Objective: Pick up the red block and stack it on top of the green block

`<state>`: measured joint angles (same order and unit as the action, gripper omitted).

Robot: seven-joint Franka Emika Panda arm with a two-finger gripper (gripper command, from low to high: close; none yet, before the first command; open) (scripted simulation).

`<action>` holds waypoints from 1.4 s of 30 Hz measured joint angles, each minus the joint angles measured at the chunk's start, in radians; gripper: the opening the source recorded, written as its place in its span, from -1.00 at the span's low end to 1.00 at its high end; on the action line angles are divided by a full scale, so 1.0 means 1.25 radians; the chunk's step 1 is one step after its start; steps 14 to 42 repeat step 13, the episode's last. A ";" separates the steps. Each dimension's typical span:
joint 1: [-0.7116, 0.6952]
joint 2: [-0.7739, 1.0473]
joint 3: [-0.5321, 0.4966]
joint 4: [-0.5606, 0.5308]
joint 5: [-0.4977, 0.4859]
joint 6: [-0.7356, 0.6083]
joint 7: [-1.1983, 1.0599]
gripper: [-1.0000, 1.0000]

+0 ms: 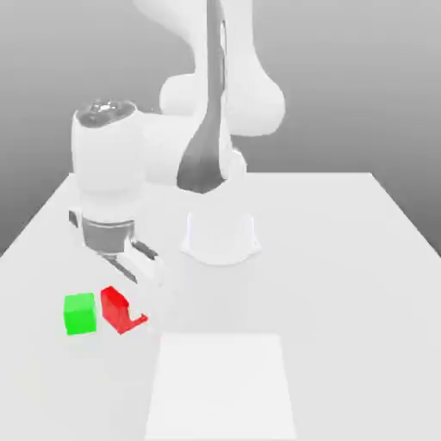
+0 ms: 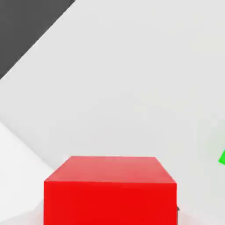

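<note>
Jaws closed on the small bright-red cube [image 1: 119, 310], which sits between the fingers of the white two-finger gripper [image 1: 138, 288]; the near finger covers part of the cube's upper corner in the exterior view, so only one side face and a sliver of its lower edge are readable there. Red cube appears tilted, and whether its underside touches the pale grey table [image 1: 344, 258] or is just clear of it cannot be told. Small bright-green cube [image 1: 79, 313] rests flat on the table just beside the red cube, on the exterior view's left of it, with a narrow gap between the two; they are not touching. From the hand camera the red cube [image 2: 110, 191] is cut off by the frame edge, top face and one side face visible, smooth and unmarked. Green cube [image 2: 222, 157] shows there as a small wedge clipped at the frame border. White arm links rise behind the red cube and hide part of the round white base [image 1: 220, 237]. Lighter square patch [image 1: 222, 383] lies on the table near the red cube, on the exterior view's right.
</note>
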<state>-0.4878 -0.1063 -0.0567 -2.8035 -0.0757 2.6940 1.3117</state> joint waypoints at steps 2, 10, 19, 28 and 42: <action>-0.052 -0.034 -0.049 -0.022 0.002 -0.009 0.002 -1.00; -0.094 0.120 -0.080 -0.033 0.085 0.156 -0.053 -1.00; -0.096 0.135 -0.076 -0.033 0.095 0.171 -0.059 1.00; -0.096 0.135 -0.076 -0.033 0.095 0.171 -0.059 1.00; -0.096 0.135 -0.076 -0.033 0.095 0.171 -0.059 1.00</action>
